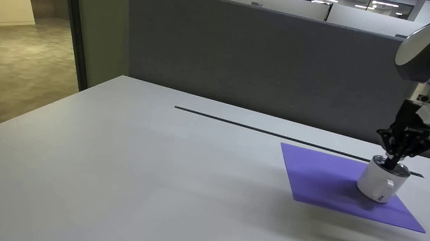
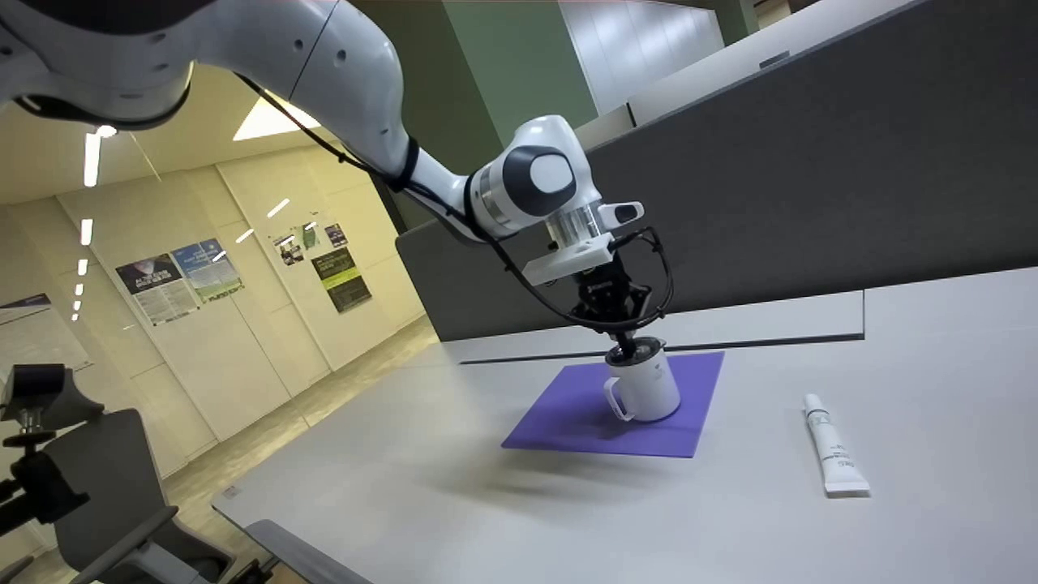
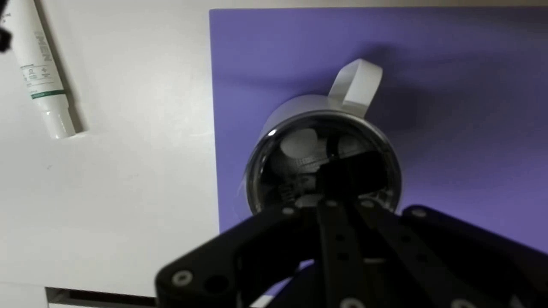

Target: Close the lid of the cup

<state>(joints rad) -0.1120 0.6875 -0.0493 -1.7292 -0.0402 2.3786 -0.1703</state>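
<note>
The white cup [image 1: 373, 181] stands on a purple mat [image 1: 319, 177], its handle to the side; it also shows in an exterior view [image 2: 650, 391] and from above in the wrist view [image 3: 299, 105]. A dark, glossy round lid [image 3: 299, 143] tops the cup within its silvery rim; it shows in both exterior views [image 1: 402, 169] [image 2: 650, 349]. My gripper [image 3: 352, 173] points down at the lid with its fingertips together and nothing seen between them. The fingertips [image 1: 391, 163] are at the lid's surface; whether they press on it I cannot tell. They hide part of the lid.
A white tube [image 2: 834, 450] lies on the white table [image 2: 730, 519] beside the mat; it also shows in the wrist view [image 3: 40, 72]. A dark grey partition [image 1: 261, 61] stands along the table's back. A dark slot [image 1: 254, 128] runs in front of it.
</note>
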